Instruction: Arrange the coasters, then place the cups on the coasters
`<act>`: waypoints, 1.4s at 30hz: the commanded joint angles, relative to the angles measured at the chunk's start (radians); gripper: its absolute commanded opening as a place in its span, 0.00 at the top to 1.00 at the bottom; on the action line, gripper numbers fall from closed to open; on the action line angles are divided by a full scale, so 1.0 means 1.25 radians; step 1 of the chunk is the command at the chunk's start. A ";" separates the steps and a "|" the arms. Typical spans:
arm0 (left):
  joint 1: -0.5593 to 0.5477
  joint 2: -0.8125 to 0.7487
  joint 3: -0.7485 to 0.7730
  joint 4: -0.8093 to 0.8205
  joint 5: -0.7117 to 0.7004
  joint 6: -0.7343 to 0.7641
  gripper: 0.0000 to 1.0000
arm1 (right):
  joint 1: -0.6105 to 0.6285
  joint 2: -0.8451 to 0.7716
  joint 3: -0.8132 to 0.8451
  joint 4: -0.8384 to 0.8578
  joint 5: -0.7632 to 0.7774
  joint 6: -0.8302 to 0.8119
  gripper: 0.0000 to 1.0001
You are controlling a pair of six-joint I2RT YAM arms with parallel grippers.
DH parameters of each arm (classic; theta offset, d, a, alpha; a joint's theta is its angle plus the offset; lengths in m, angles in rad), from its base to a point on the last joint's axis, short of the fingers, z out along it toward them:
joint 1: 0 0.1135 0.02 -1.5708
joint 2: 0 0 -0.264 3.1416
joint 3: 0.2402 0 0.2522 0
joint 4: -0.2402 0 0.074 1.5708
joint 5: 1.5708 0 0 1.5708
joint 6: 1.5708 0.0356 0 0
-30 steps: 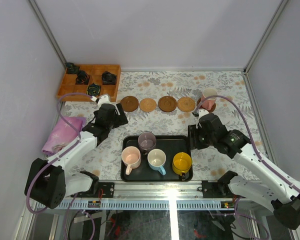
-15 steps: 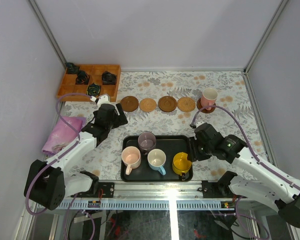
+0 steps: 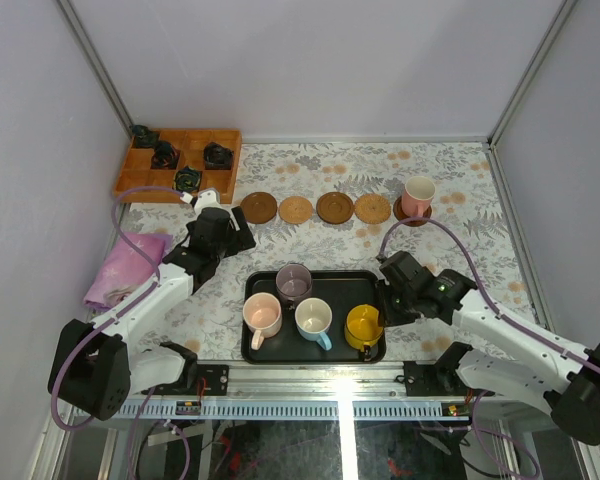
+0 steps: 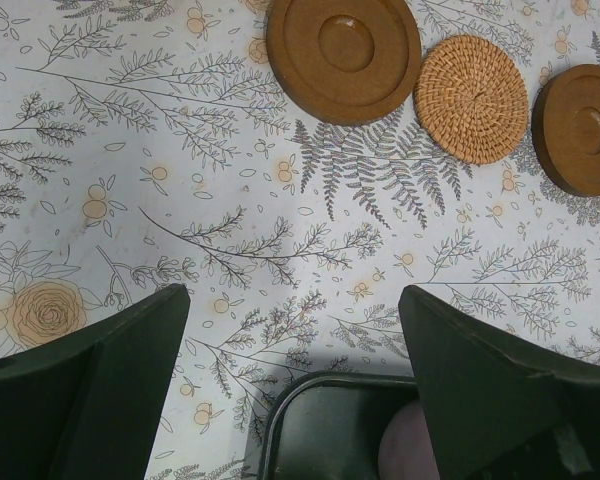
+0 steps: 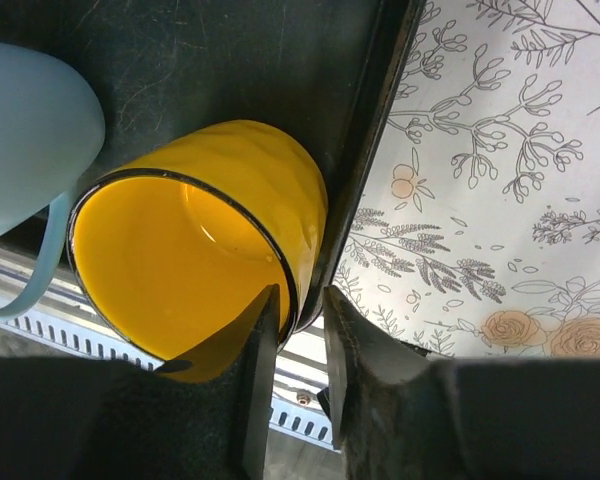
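Observation:
Four coasters lie in a row: dark [image 3: 259,208], tan woven [image 3: 296,209], dark [image 3: 335,207], tan [image 3: 373,208]. A fifth coaster [image 3: 413,214] carries the salmon-pink cup [image 3: 418,194]. In the black tray [image 3: 320,275] stand the peach-pink [image 3: 262,314], mauve-grey [image 3: 294,282], light blue [image 3: 314,318] and yellow [image 3: 364,324] cups. My right gripper [image 5: 302,292] straddles the yellow cup's [image 5: 250,170] rim, one finger inside and one outside, with a slit of daylight beside the wall. My left gripper [image 4: 295,290] hovers wide open and empty beyond the tray's far-left corner [image 4: 280,420].
A wooden compartment box [image 3: 180,160] with small black objects sits at the back left. A pink cloth [image 3: 128,268] lies by the left wall. Frame posts and grey walls close in the sides. The table's metal rail runs just below the tray.
My right arm has come down from above the tray's right edge, and its jaws have narrowed around the yellow cup's rim. The left arm has not moved.

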 commanded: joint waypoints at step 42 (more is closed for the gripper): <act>-0.002 0.011 0.008 0.021 -0.002 -0.008 0.14 | 0.103 0.028 0.112 0.085 0.199 0.036 0.12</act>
